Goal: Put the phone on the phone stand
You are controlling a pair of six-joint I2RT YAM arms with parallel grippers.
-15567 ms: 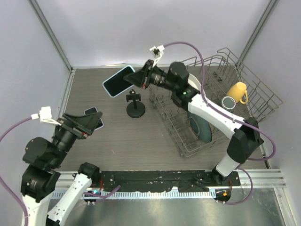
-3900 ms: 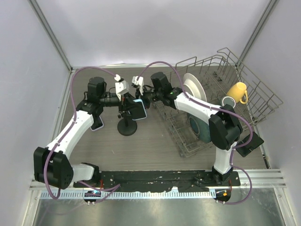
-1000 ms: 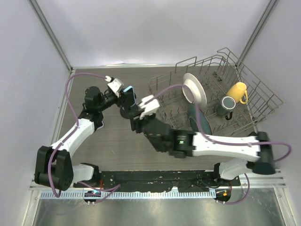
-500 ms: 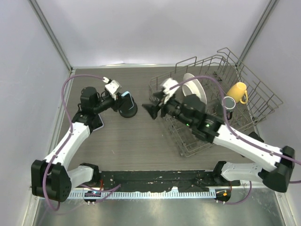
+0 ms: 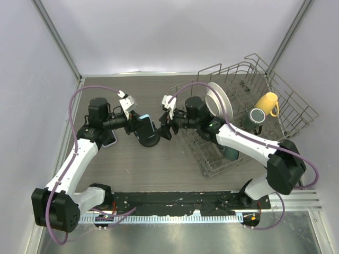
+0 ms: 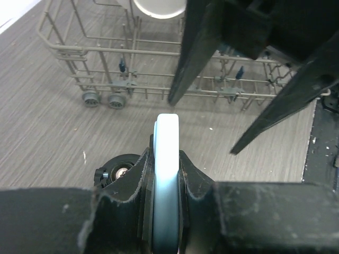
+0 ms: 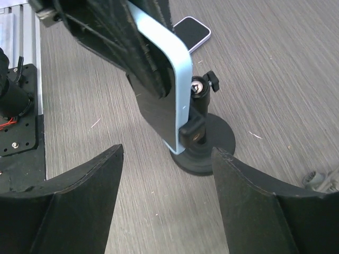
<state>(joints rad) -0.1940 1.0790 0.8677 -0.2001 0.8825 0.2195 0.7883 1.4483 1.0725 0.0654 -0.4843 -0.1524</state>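
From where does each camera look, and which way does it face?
Top external: above and behind the robot, looking down on the table; left arm and right arm show.
Left wrist: faces the dish rack; the left pincer grips the phone edge-on.
Right wrist: faces the phone stand; the right pincer, open, shows at bottom.
Both wrist views share the phone and the phone stand.

Grey wood-grain table: phone stand on disc base, second phone lying flat, wire dish rack.
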